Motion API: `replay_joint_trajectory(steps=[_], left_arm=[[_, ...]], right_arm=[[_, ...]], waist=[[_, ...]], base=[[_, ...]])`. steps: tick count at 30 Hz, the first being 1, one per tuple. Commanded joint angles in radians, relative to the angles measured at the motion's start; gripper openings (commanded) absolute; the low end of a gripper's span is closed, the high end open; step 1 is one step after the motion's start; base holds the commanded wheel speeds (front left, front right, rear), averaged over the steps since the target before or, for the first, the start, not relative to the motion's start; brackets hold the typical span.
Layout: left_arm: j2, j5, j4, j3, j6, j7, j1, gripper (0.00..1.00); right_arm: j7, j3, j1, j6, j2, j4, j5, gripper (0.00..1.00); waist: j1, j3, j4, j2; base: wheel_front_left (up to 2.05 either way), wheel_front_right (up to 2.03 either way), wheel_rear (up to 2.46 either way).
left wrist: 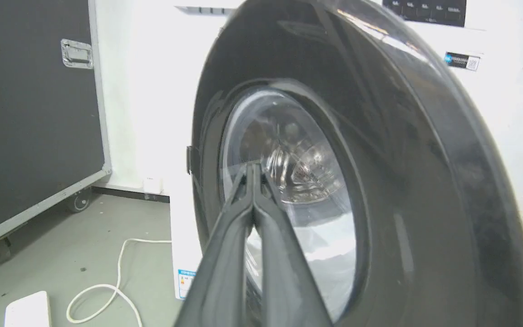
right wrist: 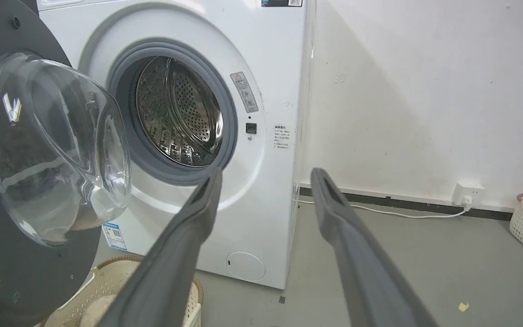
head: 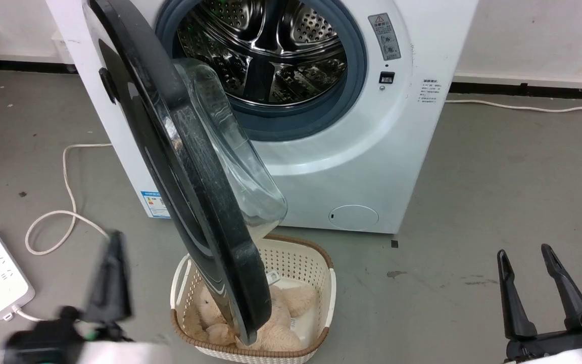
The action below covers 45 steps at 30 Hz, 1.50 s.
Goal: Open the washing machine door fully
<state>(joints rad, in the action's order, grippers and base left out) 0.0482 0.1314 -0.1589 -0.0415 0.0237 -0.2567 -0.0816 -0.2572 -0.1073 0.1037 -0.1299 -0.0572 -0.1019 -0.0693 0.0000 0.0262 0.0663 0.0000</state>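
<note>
Glossy black washing machine door [head: 190, 167] stands swung approx. halfway out, edge-on above laundry basket [head: 329, 283]; drum [head: 271, 45] exposed (more swing left, I'd judge). Left gripper [left wrist: 253, 169] fingers pressed together, empty, facing door's outer glass. Right gripper [head: 526, 255] spread, idle.

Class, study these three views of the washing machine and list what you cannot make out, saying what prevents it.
1. Head view: the left claw is smeared by motion blur, so its outline is unclear.
2. Left wrist view: whether that shut claw touches the washing machine door cannot be told.
3. Head view: the door hides part of the plush toy in the basket.
4. Head view: the warning label print is too small to read.
</note>
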Motion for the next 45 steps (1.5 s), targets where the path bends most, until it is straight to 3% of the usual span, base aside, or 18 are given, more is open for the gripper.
replay_joint_trajectory(steps=[1, 6, 13, 18, 24, 29, 33, 38, 45], left_arm=[[0.002, 0.018, -0.052, -0.029, -0.019, -0.005, 0.027, 0.00], [0.002, 0.053, -0.188, -0.077, -0.067, -0.005, 0.102, 0.00], [0.002, 0.029, -0.288, -0.031, -0.041, -0.002, 0.173, 0.00], [0.002, 0.044, -0.323, 0.067, -0.044, 0.079, 0.170, 0.00], [0.002, 0.008, -0.328, 0.250, -0.018, 0.146, 0.141, 0.00], [0.002, 0.019, -0.254, 0.407, -0.005, 0.176, 0.099, 0.00], [0.002, 0.044, -0.141, 0.463, -0.016, 0.199, 0.064, 0.00], [0.003, 0.077, 0.007, 0.438, -0.051, 0.176, 0.058, 0.00], [0.017, 0.108, 0.146, 0.392, -0.055, 0.149, 0.085, 0.00]], right_arm=[[-0.004, -0.001, 0.006, -0.001, 0.006, -0.004, 0.006, 1.00], [-0.004, -0.002, 0.003, -0.001, 0.007, -0.006, 0.005, 1.00], [-0.004, 0.003, 0.002, -0.001, 0.007, 0.004, -0.010, 1.00], [-0.004, -0.002, -0.001, -0.001, 0.007, 0.004, -0.017, 1.00], [-0.004, -0.006, -0.005, -0.001, 0.007, 0.008, -0.024, 1.00], [-0.005, -0.009, -0.010, -0.001, 0.007, 0.011, -0.028, 1.00], [-0.005, -0.007, -0.015, -0.001, 0.007, 0.014, -0.032, 1.00], [-0.005, -0.006, -0.017, -0.001, 0.007, 0.016, -0.037, 1.00], [-0.005, 0.005, -0.018, -0.001, 0.007, 0.018, -0.035, 1.00]], waist=[[0.0000, -0.002, 0.000, 0.0000], [0.0000, -0.002, 0.004, 0.0000], [0.0000, -0.008, 0.008, 0.0000], [0.0000, -0.009, 0.005, 0.0000], [0.0000, -0.001, 0.005, 0.0000], [0.0000, 0.005, 0.006, 0.0000], [0.0000, 0.009, 0.002, 0.0000], [0.0000, 0.015, -0.002, 0.0000], [0.0000, 0.027, 0.006, 0.0000]], base=[[0.00, 0.00, 0.00], [0.00, 0.00, 0.00], [0.00, 0.00, 0.00], [0.00, 0.00, 0.00], [0.00, 0.00, 0.00], [0.00, 0.00, 0.00], [0.00, 0.00, 0.00], [0.00, 0.00, 0.00], [0.00, 0.00, 0.00]])
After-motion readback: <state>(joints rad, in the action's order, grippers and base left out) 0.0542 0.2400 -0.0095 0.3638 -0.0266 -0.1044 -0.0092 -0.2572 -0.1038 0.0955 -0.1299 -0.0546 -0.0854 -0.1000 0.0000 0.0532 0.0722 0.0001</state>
